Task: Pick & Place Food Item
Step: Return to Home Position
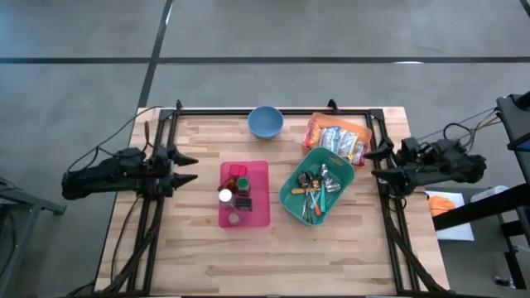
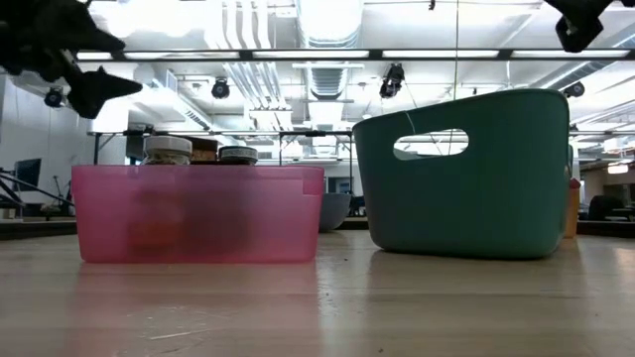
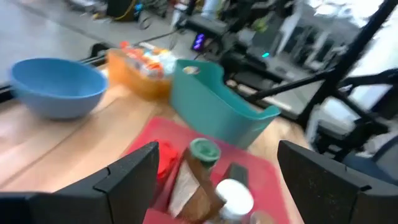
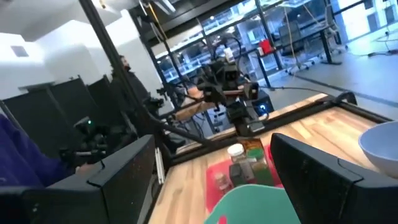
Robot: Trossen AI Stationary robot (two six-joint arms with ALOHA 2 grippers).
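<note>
Left pincer (image 1: 190,169) spread wide, empty, at left edge of bench (image 1: 207,248). Right pincer (image 1: 375,164) spread, at right edge. Red bin (image 1: 258,213) mid-bench with jars (image 1: 225,196); dark can (image 1: 243,203) probably among them. Green bin (image 1: 287,195) alongside, holding cutlery (image 1: 313,192).

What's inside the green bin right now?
A heap of cutlery lies in the green bin: metal spoons, with a bit of orange among them. Anything under the heap is hidden, and the low view shows only the bin's outer wall.
</note>
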